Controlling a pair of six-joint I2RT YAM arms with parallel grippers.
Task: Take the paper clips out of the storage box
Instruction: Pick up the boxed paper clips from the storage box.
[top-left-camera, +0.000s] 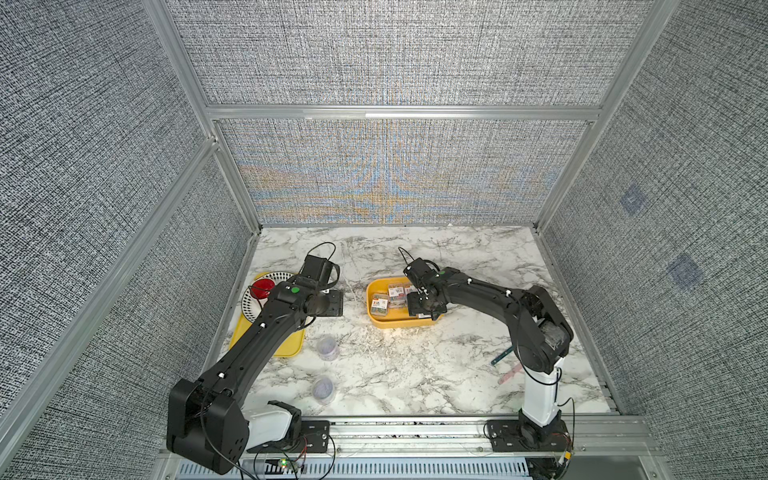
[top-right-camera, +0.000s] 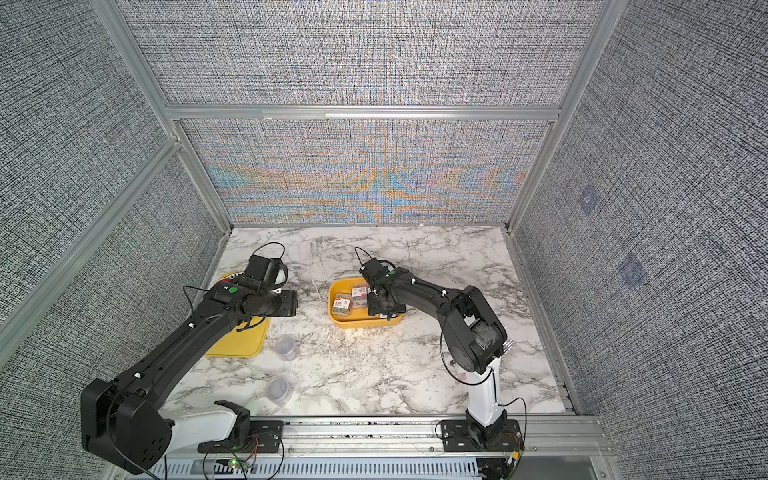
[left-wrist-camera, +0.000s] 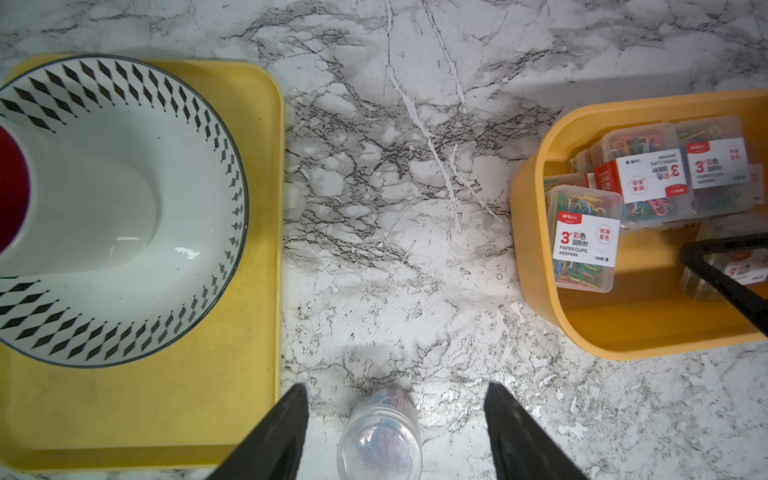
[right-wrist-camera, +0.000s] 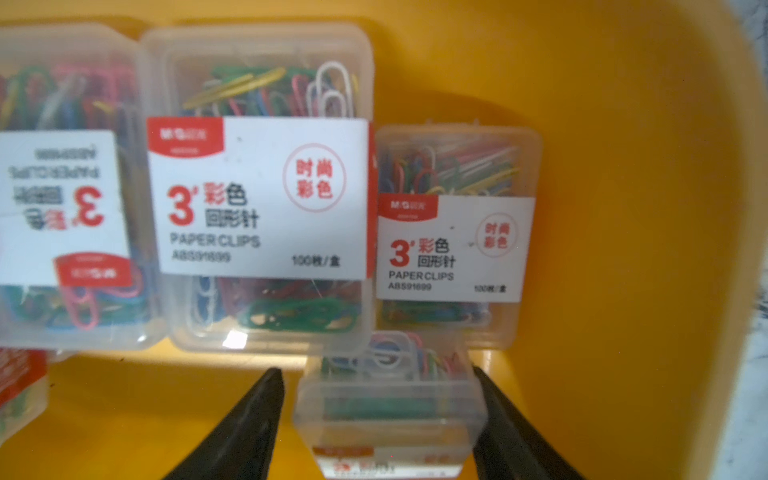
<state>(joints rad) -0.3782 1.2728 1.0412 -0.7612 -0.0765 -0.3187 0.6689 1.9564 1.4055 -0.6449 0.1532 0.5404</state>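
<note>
The storage box (top-left-camera: 399, 323) (top-right-camera: 361, 322) (left-wrist-camera: 536, 249) (right-wrist-camera: 623, 208) is a deep yellow bin mid-table. Several clear paper clip cases (top-left-camera: 380, 306) (top-right-camera: 343, 302) (left-wrist-camera: 582, 241) (right-wrist-camera: 266, 195) lie inside it. My right gripper (right-wrist-camera: 376, 374) (top-left-camera: 424, 309) reaches down into the box, open and astride one case (right-wrist-camera: 390, 411). One finger touches that case, the other stands a narrow gap off. Two round tubs of clips (top-left-camera: 327, 347) (top-left-camera: 323, 389) (top-right-camera: 286, 348) stand on the table outside. My left gripper (left-wrist-camera: 397, 390) (top-left-camera: 330, 303) hangs open and empty, high above one tub (left-wrist-camera: 380, 436).
A flat yellow tray (top-left-camera: 286, 345) (left-wrist-camera: 166, 415) lies at the left under my left arm. It carries a patterned bowl (left-wrist-camera: 199, 124) with a white cup (left-wrist-camera: 83, 199), red inside. A teal stick (top-left-camera: 503, 356) and a pink one (top-left-camera: 511, 376) lie near the right arm's base.
</note>
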